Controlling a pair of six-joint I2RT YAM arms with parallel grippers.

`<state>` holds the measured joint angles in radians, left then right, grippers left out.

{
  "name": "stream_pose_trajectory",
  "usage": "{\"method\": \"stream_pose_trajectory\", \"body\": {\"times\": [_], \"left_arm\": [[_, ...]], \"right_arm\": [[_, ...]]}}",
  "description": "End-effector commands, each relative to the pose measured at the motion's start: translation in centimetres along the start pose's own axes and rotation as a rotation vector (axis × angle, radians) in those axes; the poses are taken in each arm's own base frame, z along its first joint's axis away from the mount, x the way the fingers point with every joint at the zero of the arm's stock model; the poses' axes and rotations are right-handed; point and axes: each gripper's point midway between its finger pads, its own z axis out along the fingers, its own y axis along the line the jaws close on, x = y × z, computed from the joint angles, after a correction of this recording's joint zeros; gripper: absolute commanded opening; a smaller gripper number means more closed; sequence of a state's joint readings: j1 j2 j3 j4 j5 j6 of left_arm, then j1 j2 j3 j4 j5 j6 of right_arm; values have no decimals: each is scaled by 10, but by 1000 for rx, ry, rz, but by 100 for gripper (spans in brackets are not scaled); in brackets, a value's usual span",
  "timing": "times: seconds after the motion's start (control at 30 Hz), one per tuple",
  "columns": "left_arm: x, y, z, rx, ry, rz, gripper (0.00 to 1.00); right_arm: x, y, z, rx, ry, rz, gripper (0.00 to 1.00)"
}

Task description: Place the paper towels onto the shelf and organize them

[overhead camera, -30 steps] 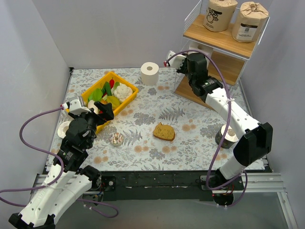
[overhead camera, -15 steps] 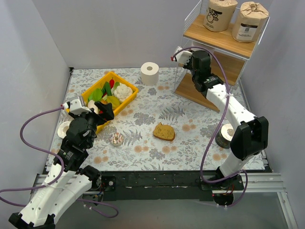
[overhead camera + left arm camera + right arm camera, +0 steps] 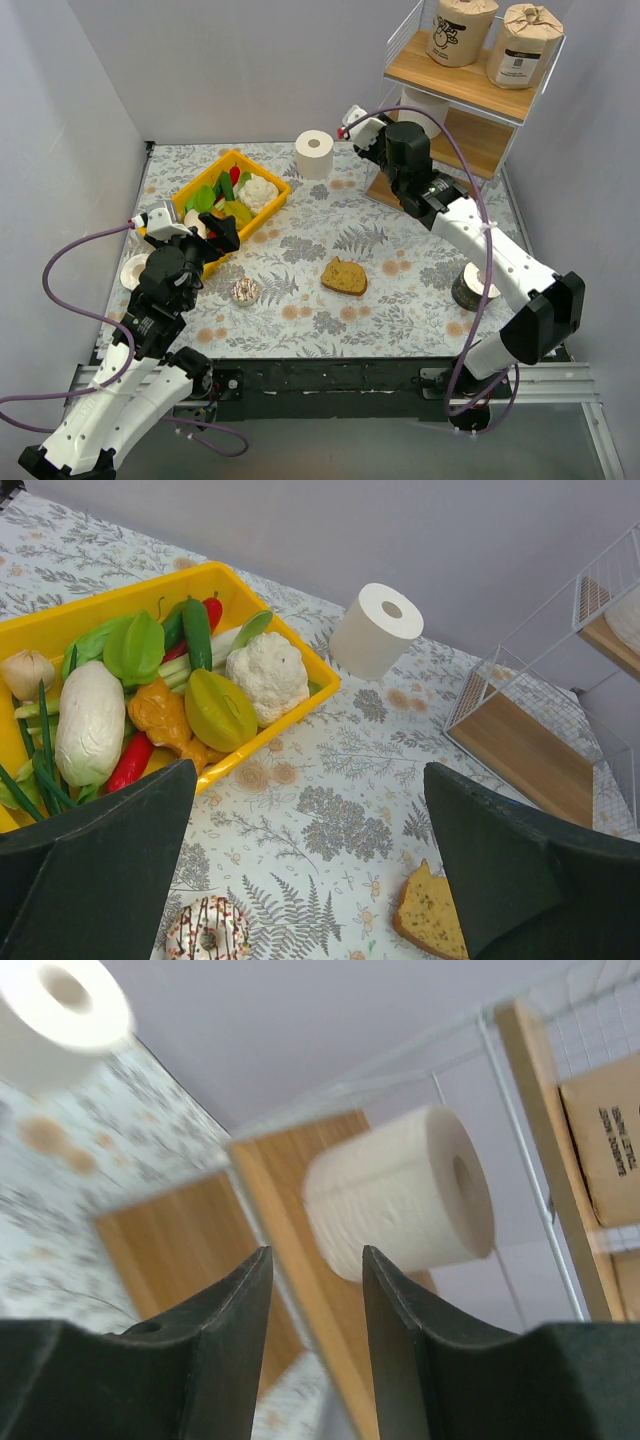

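Our right gripper is parted, with nothing between its fingers. Just above them, at the centre of the right wrist view, a white roll stands upright on the middle board of the shelf, clear of both fingers. Two tan rolls stand on the top board, upper right. A second white roll stands on the table at top centre, and a dark roll at right. Our left gripper is spread wide and empty, near the yellow tray.

Overhead; both wrists (close) share shelf.
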<state>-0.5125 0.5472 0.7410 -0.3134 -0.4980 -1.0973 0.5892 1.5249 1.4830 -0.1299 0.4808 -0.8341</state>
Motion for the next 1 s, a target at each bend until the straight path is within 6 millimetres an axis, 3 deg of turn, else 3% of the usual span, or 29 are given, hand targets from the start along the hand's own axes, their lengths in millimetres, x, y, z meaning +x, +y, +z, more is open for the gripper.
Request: {"method": "stream_pose_trajectory", "body": {"times": [0.0,0.07,0.17,0.2,0.23,0.27,0.33,0.37,0.4,0.47,0.5,0.53,0.57,0.6,0.67,0.73,0.77,0.8,0.83,0.87,0.97], "left_arm": [[4,1,2,-5,8,13,98],[7,2,4,-10,18,13,98],[9,-12,8,33,51,-20,98],[11,-21,11,59,80,-25,98],[18,-25,21,36,121,-24,98],[2,-36,27,33,113,-39,98],[-3,-45,40,2,159,-18,98],[-11,-61,62,-12,178,-7,98],[-10,-66,69,-24,211,12,98],[9,-82,103,-22,305,54,98],[-5,-99,114,8,299,48,98],[-4,-112,123,55,323,71,98],[18,-114,145,47,377,101,98],[1,-128,157,74,343,99,98],[12,-132,180,74,384,123,98],[21,-142,220,63,415,125,98],[19,-139,236,44,419,111,98],[62,-122,258,-12,521,128,98],[40,-131,271,9,481,91,98],[47,-121,281,1,515,69,98],[83,-97,314,-32,566,33,98]], "right_arm": [[-60,23,-31,-78,-152,268,50],[-71,41,-33,-157,-150,348,51],[-69,84,-44,-286,-104,434,55],[-76,83,-55,-286,-153,451,63],[-69,113,-66,-331,-146,422,66],[-70,120,-75,-343,-167,420,70],[-79,115,-104,-348,-240,480,77],[-74,135,-115,-391,-234,494,77],[-79,129,-132,-412,-277,549,77],[-73,149,-150,-494,-262,646,80],[-72,151,-161,-533,-269,669,98],[-65,160,-167,-573,-239,687,98],[-53,173,-171,-603,-210,671,99],[-49,172,-179,-616,-205,695,99],[-35,172,-189,-618,-178,725,99],[-21,178,-197,-630,-161,748,99],[-22,170,-208,-638,-194,789,99],[-16,172,-212,-648,-196,796,99],[-15,169,-216,-643,-204,814,99],[-14,157,-221,-615,-231,842,99],[-8,145,-230,-589,-261,892,98]]}}
